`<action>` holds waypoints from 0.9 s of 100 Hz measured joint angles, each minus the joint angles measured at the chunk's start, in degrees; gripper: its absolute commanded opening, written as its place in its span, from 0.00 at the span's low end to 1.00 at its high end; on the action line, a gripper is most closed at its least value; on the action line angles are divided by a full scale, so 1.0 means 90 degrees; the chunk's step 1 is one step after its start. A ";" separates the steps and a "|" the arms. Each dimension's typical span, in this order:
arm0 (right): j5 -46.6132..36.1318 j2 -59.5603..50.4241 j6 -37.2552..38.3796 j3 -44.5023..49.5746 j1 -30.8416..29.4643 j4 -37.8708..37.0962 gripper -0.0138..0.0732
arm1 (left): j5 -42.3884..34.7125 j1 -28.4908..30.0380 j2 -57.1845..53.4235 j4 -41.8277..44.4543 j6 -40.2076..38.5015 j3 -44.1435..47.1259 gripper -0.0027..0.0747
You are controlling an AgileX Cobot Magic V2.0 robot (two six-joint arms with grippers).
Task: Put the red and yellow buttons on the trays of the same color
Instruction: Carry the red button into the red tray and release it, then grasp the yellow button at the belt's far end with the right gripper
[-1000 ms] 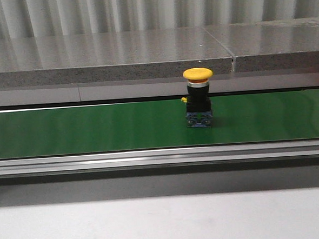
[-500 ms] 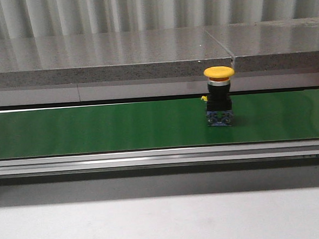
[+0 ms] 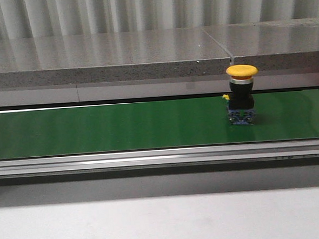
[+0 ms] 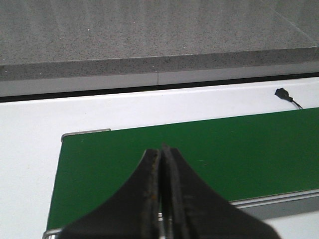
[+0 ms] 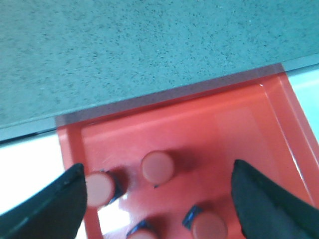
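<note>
A yellow button [image 3: 243,101] with a black body stands upright on the green conveyor belt [image 3: 106,128], toward its right end. Neither gripper shows in the front view. In the right wrist view my right gripper [image 5: 159,174] hangs open over the red tray [image 5: 239,119], which holds several red buttons [image 5: 157,166] standing cap up. Nothing is between its fingers. In the left wrist view my left gripper [image 4: 160,152] is shut and empty over the belt's [image 4: 239,149] end. No yellow tray is in view.
A grey stone ledge [image 3: 107,57] runs behind the belt. A metal rail [image 3: 151,158] borders the belt's front edge, with a white table surface [image 3: 155,222] in front. A small black sensor [image 4: 283,92] sits on the white surface beyond the belt.
The yellow button has travelled to the right along the belt, from about the middle right toward the right end.
</note>
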 measured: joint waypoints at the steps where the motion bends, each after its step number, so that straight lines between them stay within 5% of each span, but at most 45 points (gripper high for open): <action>1: 0.0032 -0.0054 0.0000 0.0000 0.0007 0.0000 0.84 | 0.0000 0.0000 0.0000 0.0000 0.0000 0.0000 0.01; 48: 0.1816 -0.1444 0.0000 0.0103 0.0582 0.0000 0.84 | 0.0000 0.0000 0.0000 0.0000 0.0000 0.0000 0.01; 90: 0.1627 -0.2781 -0.1088 0.2554 0.0679 0.1203 0.84 | 0.0000 0.0000 0.0000 0.0000 0.0000 0.0000 0.01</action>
